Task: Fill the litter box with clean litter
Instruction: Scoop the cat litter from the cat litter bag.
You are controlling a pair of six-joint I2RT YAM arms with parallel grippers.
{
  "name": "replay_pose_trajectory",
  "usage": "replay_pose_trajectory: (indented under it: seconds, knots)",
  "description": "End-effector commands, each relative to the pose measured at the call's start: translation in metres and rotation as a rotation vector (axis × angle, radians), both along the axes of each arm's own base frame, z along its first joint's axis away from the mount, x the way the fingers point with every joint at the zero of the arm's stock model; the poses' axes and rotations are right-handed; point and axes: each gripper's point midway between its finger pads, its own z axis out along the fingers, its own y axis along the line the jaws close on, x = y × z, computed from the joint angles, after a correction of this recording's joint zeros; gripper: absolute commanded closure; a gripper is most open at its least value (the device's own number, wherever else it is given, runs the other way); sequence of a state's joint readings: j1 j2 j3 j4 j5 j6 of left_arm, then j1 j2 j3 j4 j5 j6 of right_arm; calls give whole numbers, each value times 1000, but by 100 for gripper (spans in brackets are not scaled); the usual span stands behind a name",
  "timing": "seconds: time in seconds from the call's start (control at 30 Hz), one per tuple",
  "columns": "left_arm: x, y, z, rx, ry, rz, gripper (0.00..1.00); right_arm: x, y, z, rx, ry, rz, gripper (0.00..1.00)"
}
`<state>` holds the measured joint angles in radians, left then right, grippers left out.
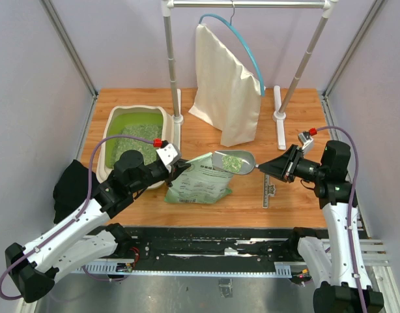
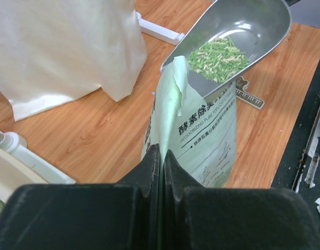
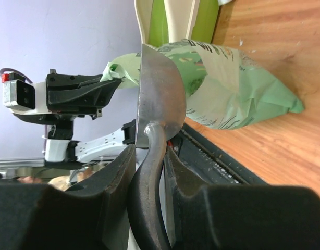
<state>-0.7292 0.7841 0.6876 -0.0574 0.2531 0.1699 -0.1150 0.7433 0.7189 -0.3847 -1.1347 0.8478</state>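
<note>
The left arm reaches from its base at the near left, elbow bent, wrist levelled out toward the middle of the counter (image 1: 304,124); its left claw (image 2: 161,156) is pressed nearly closed on the crumpled top edge of the green litter bag (image 1: 199,184), and the bag's mouth stands up from that pinch. The right arm climbs straight from its base at the near right, then turns at the wrist so that the right claw (image 3: 149,156) points left, about level; its fingers are clamped on the curved handle of the metal scoop (image 1: 234,161). The scoop sits over the bag's upper right corner with its bowl open toward the left arm; whether it touches the bag I cannot tell. A small heap of clean litter (image 2: 217,60) lies in the bowl; more covers the floor of the litter box (image 1: 136,109), which stands at the far left of the counter, just behind the left wrist. A white cloth hangs from the rack at the back.
</note>
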Motion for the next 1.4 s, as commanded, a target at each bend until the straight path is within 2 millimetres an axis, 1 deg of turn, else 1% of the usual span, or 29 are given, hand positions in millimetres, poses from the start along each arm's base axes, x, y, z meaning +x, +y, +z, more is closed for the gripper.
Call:
replay_pose_trajectory:
  seconds: [0.0, 0.1, 0.13, 0.27, 0.3, 0.4, 0.47, 0.5, 0.57, 0.67, 0.7, 0.77, 0.83, 0.9, 1.07, 1.23, 1.37]
  knots:
    - [14, 3, 31, -109, -55, 85, 100, 2, -12, 24, -128, -127, -67, 99]
    - [16, 1, 22, -101, -14, 96, 98, 3, -18, 36, -180, -163, -110, 99]
    - [18, 1, 20, -101, -2, 104, 95, 3, -19, 40, -192, -174, -126, 99]
    - [26, 2, 9, -104, 52, 157, 78, -1, -21, 51, -208, -219, -152, 99]
    - [28, 2, 6, -105, 65, 171, 73, -2, -20, 53, -207, -227, -150, 99]
    - [34, 6, -3, -99, 107, 224, 61, -7, -17, 57, -196, -242, -129, 99]
    - [39, 13, -5, -113, 140, 292, 49, -10, -15, 59, -183, -240, -116, 99]
    - [42, 19, -6, -123, 156, 335, 40, -10, -15, 59, -178, -236, -114, 99]
    - [46, 31, -6, -144, 181, 420, 27, -11, -14, 59, -165, -225, -112, 99]
    - [50, 54, -7, -163, 213, 560, 14, -11, -12, 60, -129, -216, -111, 99]
    - [50, 60, -7, -175, 229, 596, 11, -12, -10, 62, -111, -215, -106, 99]
    - [47, 67, -4, -192, 252, 631, 2, -10, -8, 63, -82, -214, -104, 99]
    - [42, 67, -2, -211, 279, 625, 1, -9, -7, 64, -61, -206, -102, 99]
    - [36, 68, -6, -209, 323, 626, 0, -7, -6, 66, -51, -206, -104, 99]
    - [32, 87, -15, -239, 432, 771, 0, -4, -2, 68, -53, -206, -96, 99]
    - [22, 94, -18, -294, 506, 818, 0, -3, 10, 63, -57, -182, -65, 99]
    - [12, 105, -27, -340, 568, 875, 0, 0, 24, 59, -58, -171, -44, 99]
